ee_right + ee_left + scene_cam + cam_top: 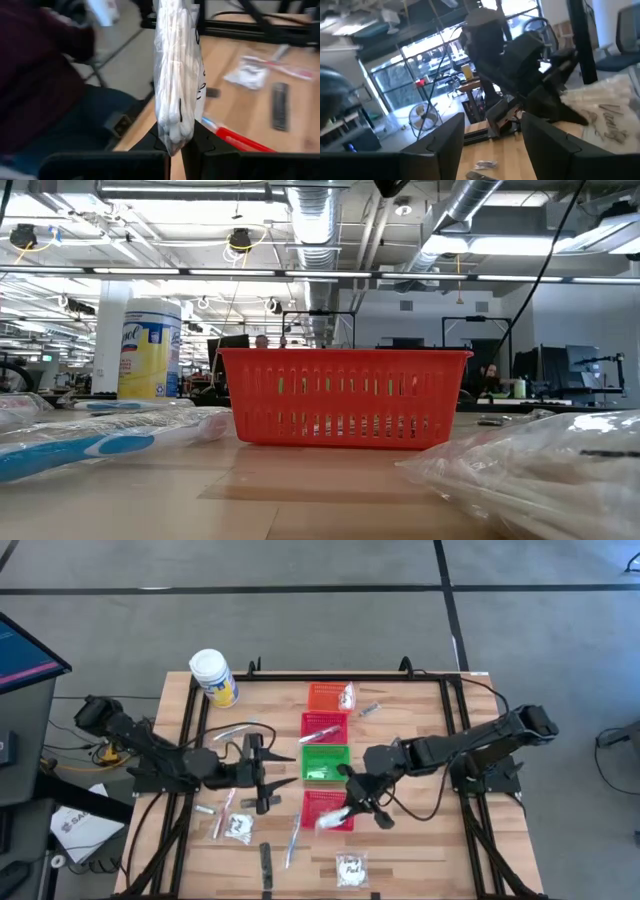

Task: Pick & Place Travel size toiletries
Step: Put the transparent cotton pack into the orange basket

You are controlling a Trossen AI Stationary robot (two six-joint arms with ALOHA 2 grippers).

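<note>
Nearest the desk point(420, 840) front edge: one clear sachet point(350, 868), a dark strip point(266, 865) and a toothbrush point(292, 840), all lying loose. Mid-desk: right end effector point(347, 808) pinched shut on a clear sachet of white contents point(175, 75), held above the near red basket point(328, 810); left end effector point(262, 780) fingers spread, empty, just left of the basket row. Risk: only the bag's edge is pinched, so the slack film may slip or snag the rim and land outside.

A clear sachet point(176, 75) of white contents hangs pinched upright, seemingly above the near red basket.
</note>
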